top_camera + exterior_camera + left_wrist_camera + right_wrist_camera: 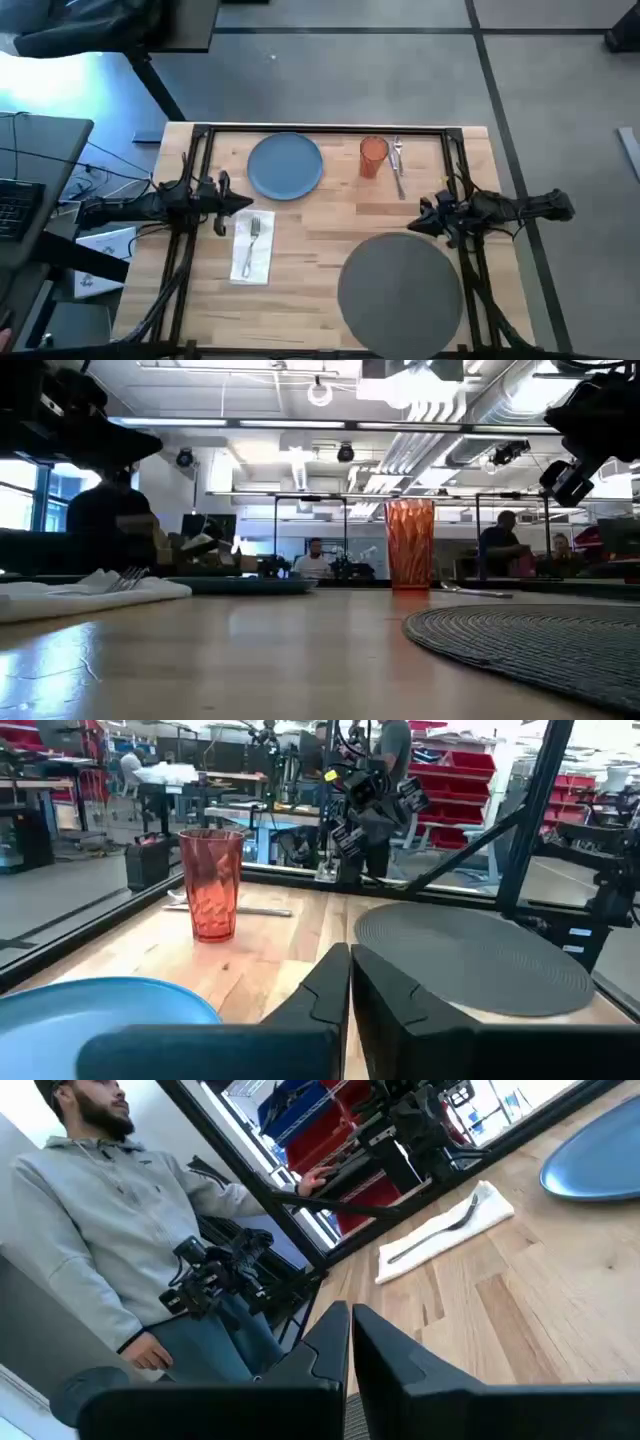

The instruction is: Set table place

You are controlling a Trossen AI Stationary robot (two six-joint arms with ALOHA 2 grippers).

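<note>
Seen from above, a wooden table [310,235] with a black rail frame carries the scattered pieces of a place setting. A round blue plate [285,165] lies near the far edge, left of centre, and an orange tumbler [373,156] stands upright to its right. Just beside the tumbler, on its right, lie two pieces of silver cutlery [398,165], too small to tell apart. A large dark grey mat [400,292] sits at the near right of the table, its edge reaching the near rail. A white napkin [253,248] lies at the near left, with a silver fork [254,235] resting on top of it. The left gripper [238,203] hovers above the table's left side, between the plate and the napkin, its fingers pressed together with nothing held. The right gripper [412,228] hangs above the right side, just over the far edge of the mat, its fingers likewise closed on nothing. In the right wrist view, a person in a grey hooded top [95,1210] stands beyond the table's left side.
</note>
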